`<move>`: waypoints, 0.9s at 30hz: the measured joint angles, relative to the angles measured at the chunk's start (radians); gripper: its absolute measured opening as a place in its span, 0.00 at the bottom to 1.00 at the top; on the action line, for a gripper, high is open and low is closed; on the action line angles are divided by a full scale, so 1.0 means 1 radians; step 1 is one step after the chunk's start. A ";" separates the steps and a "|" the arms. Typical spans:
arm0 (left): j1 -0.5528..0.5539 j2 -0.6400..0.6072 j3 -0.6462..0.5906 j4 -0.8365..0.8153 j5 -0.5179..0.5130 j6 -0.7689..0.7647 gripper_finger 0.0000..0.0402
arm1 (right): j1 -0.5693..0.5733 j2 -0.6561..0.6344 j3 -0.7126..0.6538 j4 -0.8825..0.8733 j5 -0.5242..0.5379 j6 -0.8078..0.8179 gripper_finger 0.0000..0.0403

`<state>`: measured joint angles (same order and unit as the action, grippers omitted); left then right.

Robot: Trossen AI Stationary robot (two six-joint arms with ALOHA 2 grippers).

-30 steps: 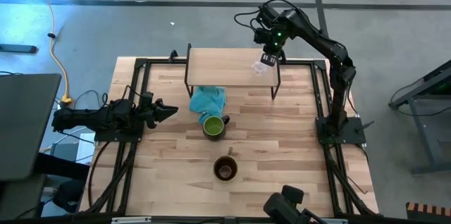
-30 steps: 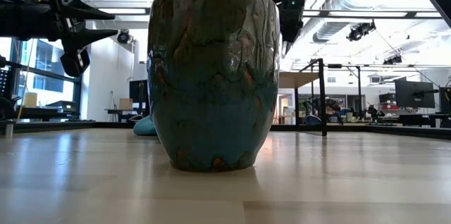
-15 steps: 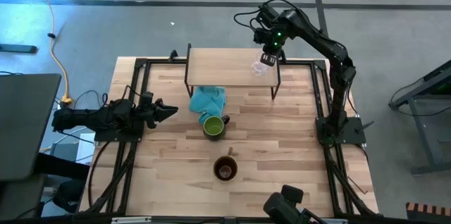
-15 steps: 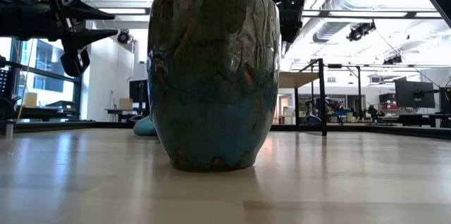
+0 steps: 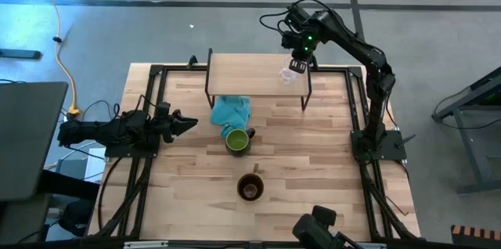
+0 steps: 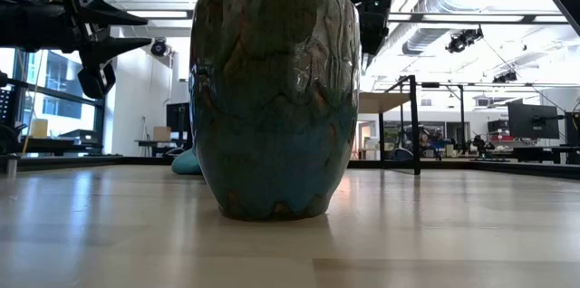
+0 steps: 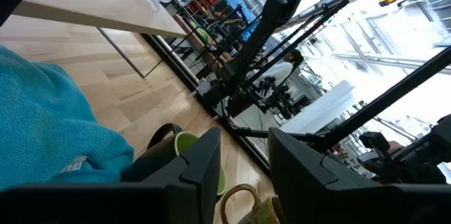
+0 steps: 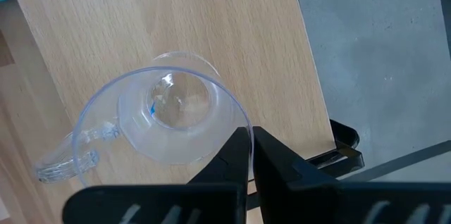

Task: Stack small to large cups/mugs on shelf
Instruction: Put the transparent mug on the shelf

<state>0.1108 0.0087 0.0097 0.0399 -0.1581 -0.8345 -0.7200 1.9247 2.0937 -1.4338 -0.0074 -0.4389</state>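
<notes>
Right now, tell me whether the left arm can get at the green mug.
Probably yes. The left tool points at the green mug across bare tabletop; the teal cloth lies just beside the path, not across it.

Teal cloth [image 5: 231,111] lies crumpled on the plank tabletop [image 5: 313,163]. Yellow cable [image 5: 61,45] runs across the floor beyond the tabletop's left edge.
</notes>
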 joint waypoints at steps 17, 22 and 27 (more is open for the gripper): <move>0.000 0.000 0.000 0.000 0.000 0.000 0.26 | 0.000 0.002 -0.001 0.010 -0.026 -0.006 0.09; 0.000 0.000 0.000 0.000 0.000 0.000 0.26 | 0.000 0.002 -0.001 0.018 -0.022 -0.006 0.09; 0.000 0.000 0.000 0.000 0.000 0.000 0.26 | 0.000 0.002 -0.001 0.030 -0.022 -0.008 0.09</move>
<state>0.1112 0.0086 0.0097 0.0399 -0.1585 -0.8345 -0.7200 1.9266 2.0930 -1.4043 -0.0296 -0.4471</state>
